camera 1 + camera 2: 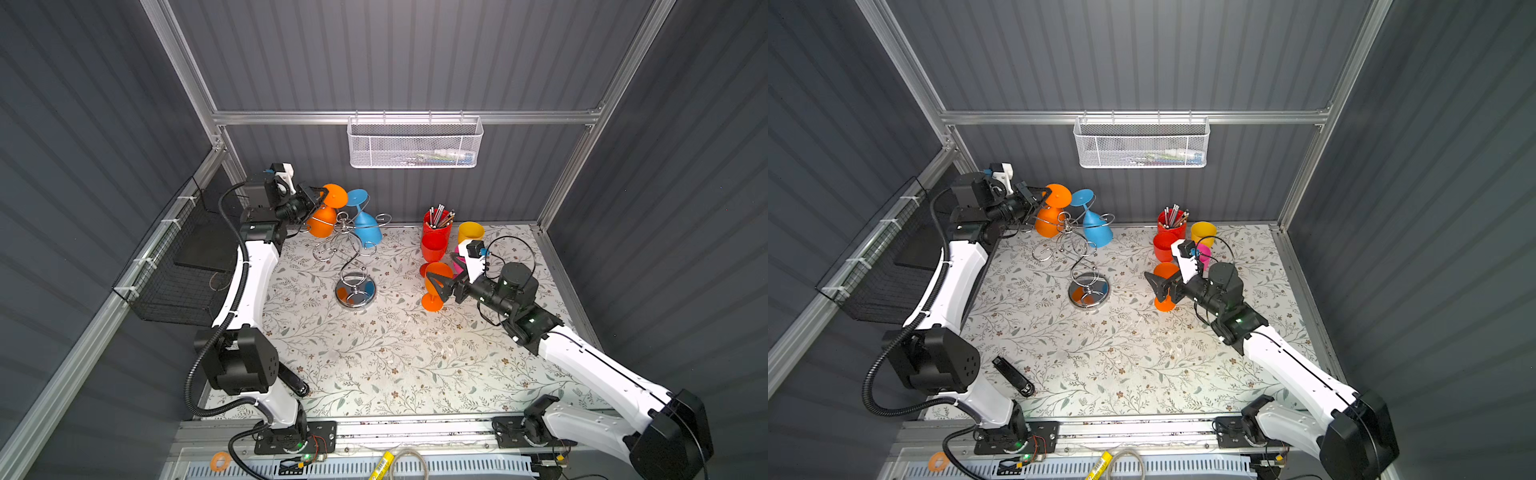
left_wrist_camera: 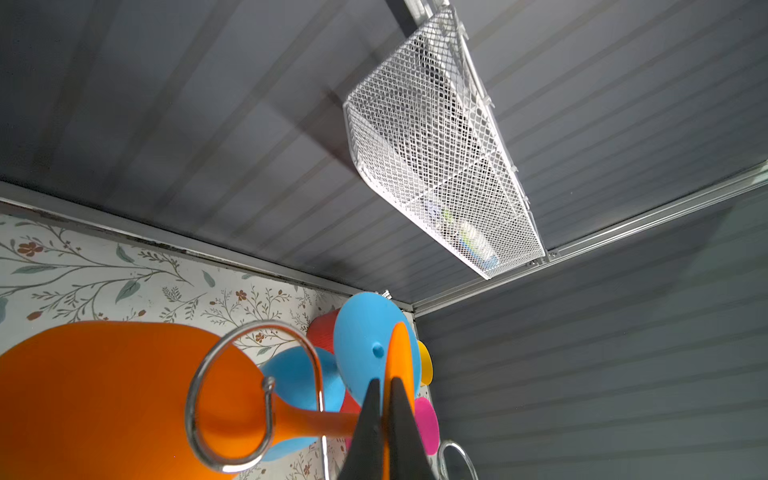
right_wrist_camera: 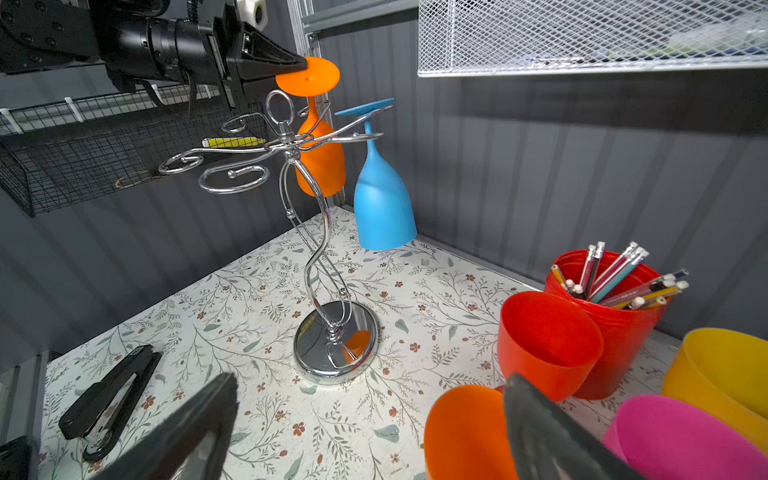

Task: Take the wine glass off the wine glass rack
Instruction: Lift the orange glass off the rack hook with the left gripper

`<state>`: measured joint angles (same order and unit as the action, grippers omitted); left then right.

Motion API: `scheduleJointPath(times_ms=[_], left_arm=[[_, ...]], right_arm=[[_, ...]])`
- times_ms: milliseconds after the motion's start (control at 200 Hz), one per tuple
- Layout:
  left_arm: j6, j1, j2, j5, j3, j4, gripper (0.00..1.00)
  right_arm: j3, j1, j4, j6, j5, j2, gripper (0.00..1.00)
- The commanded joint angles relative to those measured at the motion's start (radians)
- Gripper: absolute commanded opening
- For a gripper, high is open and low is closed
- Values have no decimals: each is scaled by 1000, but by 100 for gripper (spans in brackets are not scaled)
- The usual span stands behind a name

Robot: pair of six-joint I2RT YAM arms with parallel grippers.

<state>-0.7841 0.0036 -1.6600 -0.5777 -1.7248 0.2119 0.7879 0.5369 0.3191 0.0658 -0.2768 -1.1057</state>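
A black stapler (image 1: 1013, 376) lies nearest the front of the desk (image 1: 374, 353). Further in, the right gripper (image 1: 1155, 286) stands spread wide beside a spare orange glass (image 1: 432, 302) on the desk, well apart from the wine glass rack (image 3: 328, 332), whose mirror base sits mid-desk. At the back, the orange wine glass (image 3: 320, 162) hangs bowl-down with its long axis tilted. Its stem runs through a scroll arm, beside a blue wine glass (image 3: 382, 208). The left gripper (image 2: 387, 395), reaching in level from the rack's left side, pinches the rim of the orange foot. That arm is plainly the nearer, so the pull likely runs back toward it, sliding the stem out of the scroll.
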Motion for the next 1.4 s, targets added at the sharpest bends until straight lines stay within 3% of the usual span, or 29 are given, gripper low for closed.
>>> scheduleJointPath(times_ms=[0,725,1201,1396], left_arm=[[49,6,44,-12,1,40,0],[146,19,115,149,2,169,0],[121,29,147,309,44,65,0],[117,29,136,307,23,-13,0]], right_arm=[[30,6,-2,-13,7,-6,99],[28,12,-8,-18,16,-5,99],[33,12,-8,-23,21,-6,99],[31,14,-8,-24,24,-6,99]])
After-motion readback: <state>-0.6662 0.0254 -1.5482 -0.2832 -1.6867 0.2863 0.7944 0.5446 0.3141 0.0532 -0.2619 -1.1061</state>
